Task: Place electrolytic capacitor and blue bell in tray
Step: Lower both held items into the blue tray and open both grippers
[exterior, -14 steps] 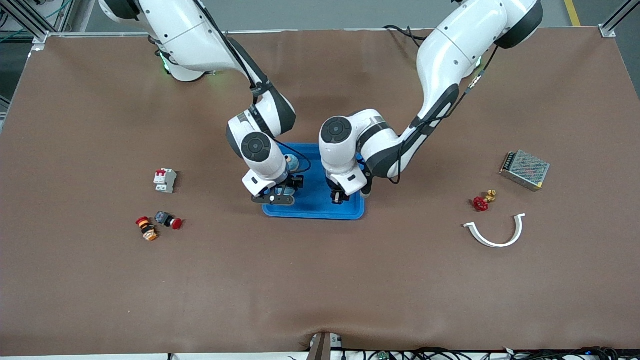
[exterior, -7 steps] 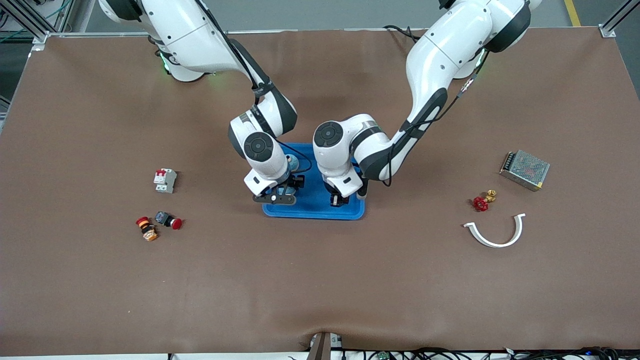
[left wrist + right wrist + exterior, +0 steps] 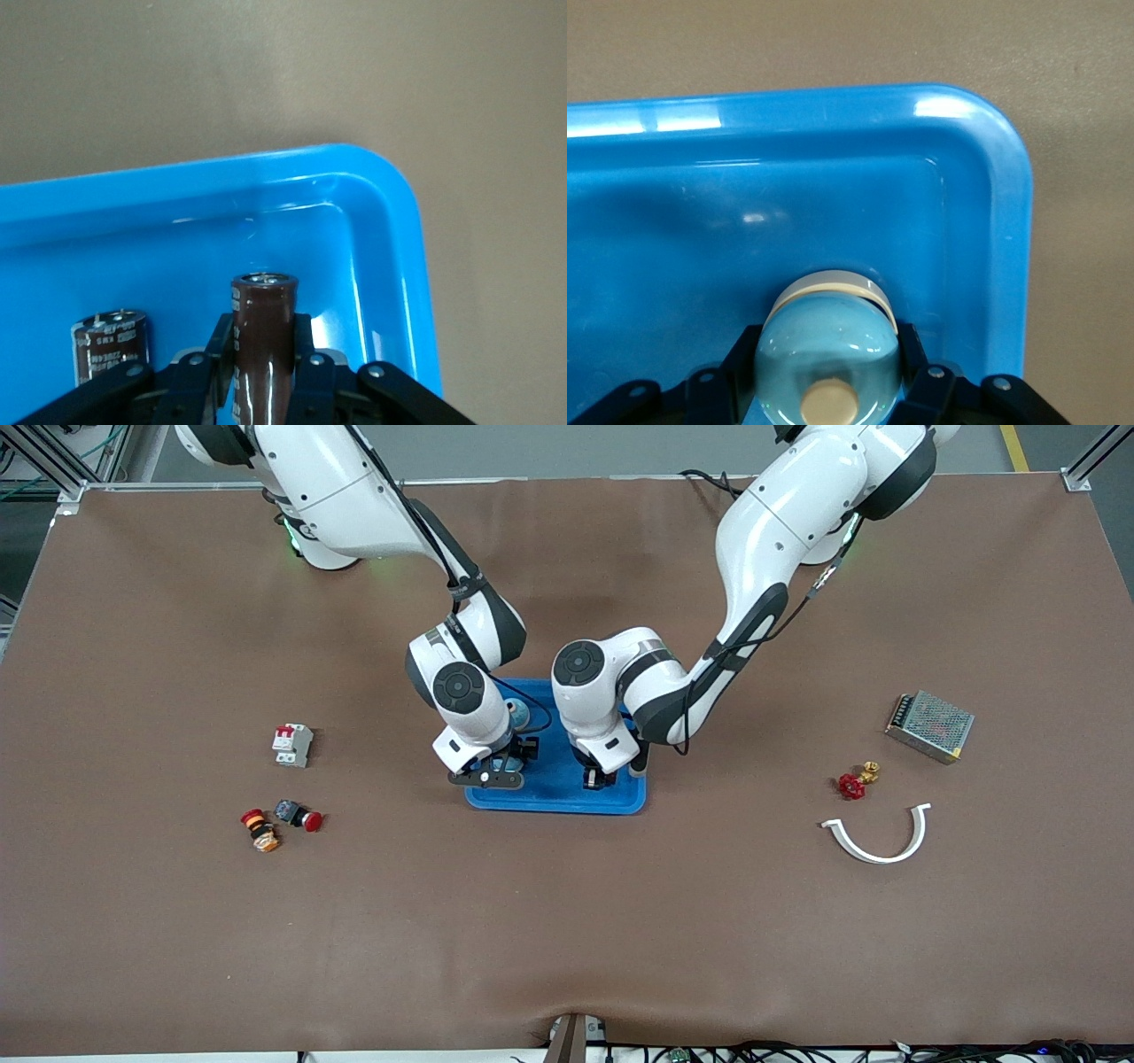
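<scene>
Two grippers work inside the blue tray (image 3: 620, 802), which lies at the middle of the tabletop (image 3: 567, 921). The left gripper (image 3: 263, 372) has its jaws clamped on a brown electrolytic capacitor (image 3: 264, 341), held over the tray floor near a rounded corner; a second, shorter dark capacitor (image 3: 110, 345) is in the tray just beside it. The right gripper (image 3: 826, 376) has its jaws clamped on the pale blue bell (image 3: 829, 341) with its cream button, also over the tray near a corner.
</scene>
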You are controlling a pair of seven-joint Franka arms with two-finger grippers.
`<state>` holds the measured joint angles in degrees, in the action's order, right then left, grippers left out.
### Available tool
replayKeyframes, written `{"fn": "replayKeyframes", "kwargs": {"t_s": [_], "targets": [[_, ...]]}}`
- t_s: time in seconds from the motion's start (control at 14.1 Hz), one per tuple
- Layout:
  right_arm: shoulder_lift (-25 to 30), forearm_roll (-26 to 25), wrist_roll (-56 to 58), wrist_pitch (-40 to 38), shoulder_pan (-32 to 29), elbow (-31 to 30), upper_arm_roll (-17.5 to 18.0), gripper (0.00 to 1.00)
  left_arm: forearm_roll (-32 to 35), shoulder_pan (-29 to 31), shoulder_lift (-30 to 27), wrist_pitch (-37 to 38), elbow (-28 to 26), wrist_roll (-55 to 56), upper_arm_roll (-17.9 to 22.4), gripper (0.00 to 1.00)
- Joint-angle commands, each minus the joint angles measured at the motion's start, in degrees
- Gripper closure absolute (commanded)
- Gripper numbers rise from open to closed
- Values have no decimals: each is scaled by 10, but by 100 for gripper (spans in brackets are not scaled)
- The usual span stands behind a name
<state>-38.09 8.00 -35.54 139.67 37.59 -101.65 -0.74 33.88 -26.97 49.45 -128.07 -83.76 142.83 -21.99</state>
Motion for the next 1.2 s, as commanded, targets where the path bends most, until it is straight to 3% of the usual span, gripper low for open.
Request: {"fn": "replayKeyframes", "kwargs": {"t_s": [0.0,0.07,0.14,0.49,0.57,0.99,1.13], "targets": [[1,-6,-12,7,11,-3,-8,44,-10,-13,8,7,21,6,8,100],[1,-6,-12,7,11,-3,-8,15,-10,-13,8,7,21,6,9,100],[1,-6,-12,7,11,-3,-8,0,-10,-13,8,7,22,6,9,100],[15,-7,-10,-7,12,-3,-8,0,1,-13,8,7,20,-8,9,100],[32,-10,-10,-33,8,-3,-8,0,4,-13,8,7,20,-23,9,1],[144,-19,-4,-179,-5,-2,-8,0,1,-14,-1,18,20,-33,9,0],[194,-19,23,-242,-18,-2,-8,0,-4,-5,-14,56,21,-54,2,0]]}}
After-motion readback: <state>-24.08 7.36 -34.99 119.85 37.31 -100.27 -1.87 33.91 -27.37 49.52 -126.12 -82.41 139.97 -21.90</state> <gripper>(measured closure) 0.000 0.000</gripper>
